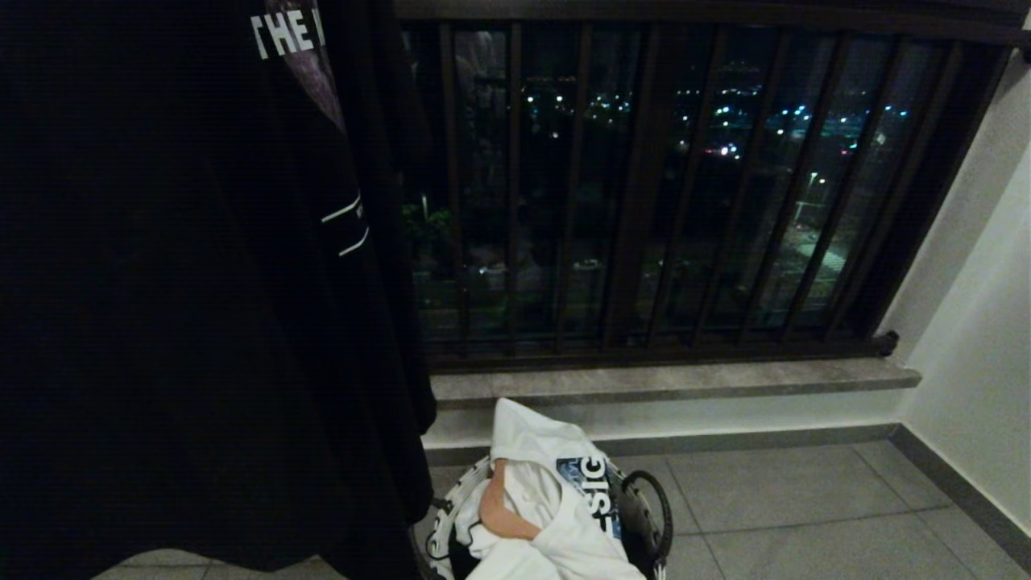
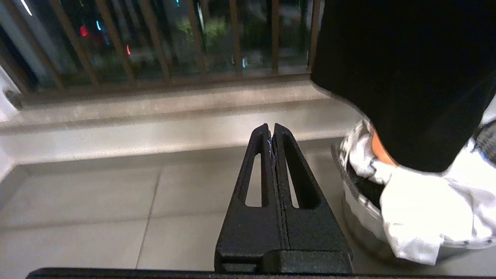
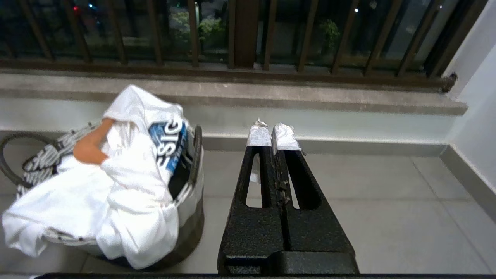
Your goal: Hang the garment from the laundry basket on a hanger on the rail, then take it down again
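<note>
The small round soft laundry basket (image 3: 192, 205) has black-and-white patterned sides, a whitish rim and thin black loop handles (image 1: 648, 499). The crumpled white cotton garment (image 3: 116, 193) heaped in it bears a blue printed patch with white letters and shows an orange-tan piece among its folds. The large hanging black cloth garment (image 1: 185, 322) carries white lettering and thin white stripes. The vertical metal window bars (image 1: 644, 185) are dark brown, the stone ledge (image 1: 668, 379) mottled grey, the tiled floor (image 1: 789, 499) pale grey. The black textured left pincer (image 2: 272, 130) is plain; the black right pincer (image 3: 272, 133) has whitish wrapped tips.
</note>
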